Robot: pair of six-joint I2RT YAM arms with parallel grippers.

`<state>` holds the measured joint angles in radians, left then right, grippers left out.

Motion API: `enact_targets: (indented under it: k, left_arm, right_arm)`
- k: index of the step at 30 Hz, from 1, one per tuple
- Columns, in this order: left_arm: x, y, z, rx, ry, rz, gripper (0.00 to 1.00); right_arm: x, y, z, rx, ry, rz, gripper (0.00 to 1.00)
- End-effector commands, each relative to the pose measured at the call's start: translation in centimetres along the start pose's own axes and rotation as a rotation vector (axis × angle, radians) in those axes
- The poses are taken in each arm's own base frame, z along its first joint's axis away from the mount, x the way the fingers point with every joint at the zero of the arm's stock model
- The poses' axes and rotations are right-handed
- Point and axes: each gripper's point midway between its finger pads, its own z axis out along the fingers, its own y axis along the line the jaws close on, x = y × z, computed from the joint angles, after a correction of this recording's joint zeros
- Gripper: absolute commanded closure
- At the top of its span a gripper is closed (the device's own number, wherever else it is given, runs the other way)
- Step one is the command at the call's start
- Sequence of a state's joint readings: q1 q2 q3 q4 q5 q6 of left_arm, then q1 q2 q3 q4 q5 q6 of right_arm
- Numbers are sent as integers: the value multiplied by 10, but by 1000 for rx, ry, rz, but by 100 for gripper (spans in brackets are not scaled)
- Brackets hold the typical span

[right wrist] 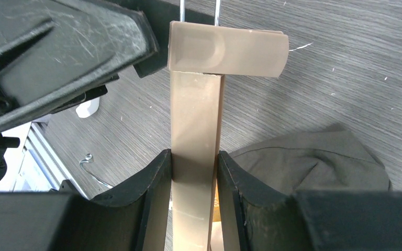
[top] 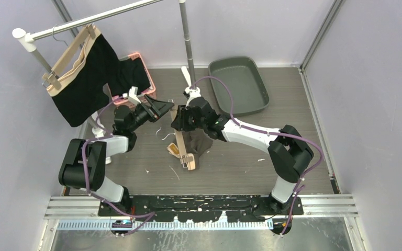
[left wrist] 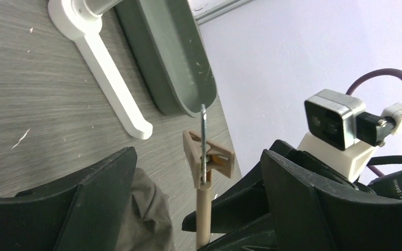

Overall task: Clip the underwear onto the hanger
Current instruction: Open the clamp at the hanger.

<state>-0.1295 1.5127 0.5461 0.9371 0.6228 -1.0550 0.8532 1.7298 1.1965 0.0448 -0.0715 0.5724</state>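
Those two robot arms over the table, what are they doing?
They're working on clipping the dark underwear to the tan hanger. The right gripper is shut on the hanger's bar, holding one end raised over the underwear, which lies crumpled on the table. The left gripper is open, its fingers either side of the raised end's clip, which holds no cloth yet.

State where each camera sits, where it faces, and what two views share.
Top external: above and behind the bases, looking down at the table; both arms show.
Left wrist: on the left arm, facing hanger clip and grey tray; open left tool shows.
Right wrist: on the right arm, facing underwear; right tool shows, clamping the hanger.
Shared: both wrist views show the hanger.
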Motion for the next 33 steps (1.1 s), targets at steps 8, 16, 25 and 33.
enact_targets:
  k: [8, 16, 25, 33]
  left_arm:
    - [-16, -39, 17, 134, -27, 72, 16]
    - [-8, -31, 27, 50, 3, 115, 17]
    - [-1, -23, 34, -25, 22, 152, 17]
    - [-1, -26, 40, -28, 17, 159, 17]
  right_arm:
    - [-30, 3, 3, 43, -68, 6, 65]
    - [-37, -8, 2, 123, -89, 21, 65]
    - [-42, -15, -2, 173, -105, 27, 65]
    - [-39, -16, -1, 179, -94, 28, 65]
